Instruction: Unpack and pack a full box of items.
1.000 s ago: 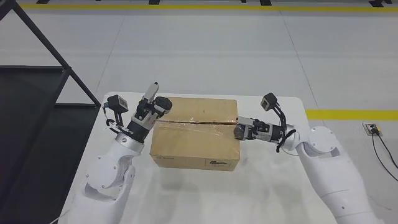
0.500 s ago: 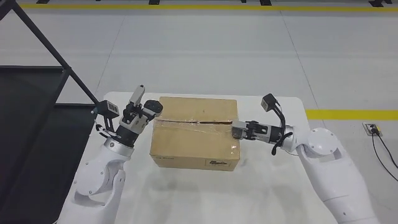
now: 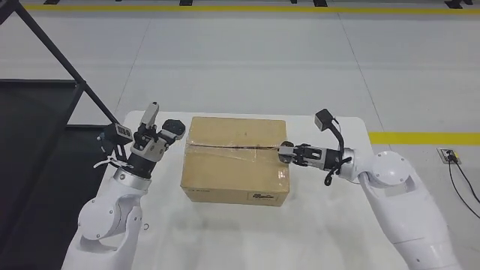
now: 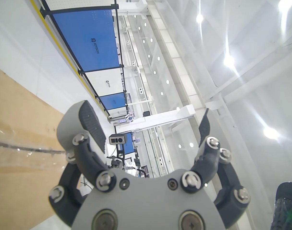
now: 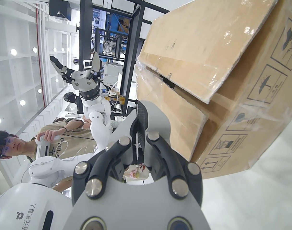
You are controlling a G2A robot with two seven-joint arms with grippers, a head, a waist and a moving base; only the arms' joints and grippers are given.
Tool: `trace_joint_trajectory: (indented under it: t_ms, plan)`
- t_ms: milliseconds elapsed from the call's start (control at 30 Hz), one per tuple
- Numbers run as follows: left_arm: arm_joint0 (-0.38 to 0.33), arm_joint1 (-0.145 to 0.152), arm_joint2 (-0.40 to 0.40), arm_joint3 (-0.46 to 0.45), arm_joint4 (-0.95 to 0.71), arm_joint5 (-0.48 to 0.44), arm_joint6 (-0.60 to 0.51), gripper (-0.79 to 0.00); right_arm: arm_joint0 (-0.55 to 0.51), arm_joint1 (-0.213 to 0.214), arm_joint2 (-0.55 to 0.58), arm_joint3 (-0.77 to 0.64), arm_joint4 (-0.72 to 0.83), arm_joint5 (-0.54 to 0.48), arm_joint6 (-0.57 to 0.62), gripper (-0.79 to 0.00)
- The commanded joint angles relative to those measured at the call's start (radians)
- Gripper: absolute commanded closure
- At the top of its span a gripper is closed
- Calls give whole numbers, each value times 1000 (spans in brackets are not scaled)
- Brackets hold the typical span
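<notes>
Apparently to pry at the seam (image 3: 236, 147), the right gripper (image 3: 284, 152), pinched together, sits at the box (image 3: 236, 172) end, while the left gripper (image 4: 146, 116) hangs spread apart beside it.

- The box (image 3: 235, 160) has its flaps (image 5: 196, 48) lying almost closed, so its inside is hidden.
- In the left wrist view the picture's edge cuts the box off, leaving part of its top.
- At the box's seam end, the right tool (image 5: 140, 107) has its fingers pressed together. Whether tape lies between them cannot be told.
</notes>
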Motion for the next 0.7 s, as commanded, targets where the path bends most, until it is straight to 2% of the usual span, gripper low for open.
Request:
trace_joint_trajectory:
  t_ms: [0, 233, 667]
  plan:
    - [2, 1, -11, 7, -6, -4, 5, -785, 5, 0, -2, -14, 13, -2, 10, 0]
    - [14, 6, -67, 39, -44, -17, 14, -785, 52, -5, -24, -41, 42, 21, -2, 0]
    - [48, 15, -154, 100, -118, -30, 3, -785, 217, -35, -114, 15, 149, 61, 29, 0]
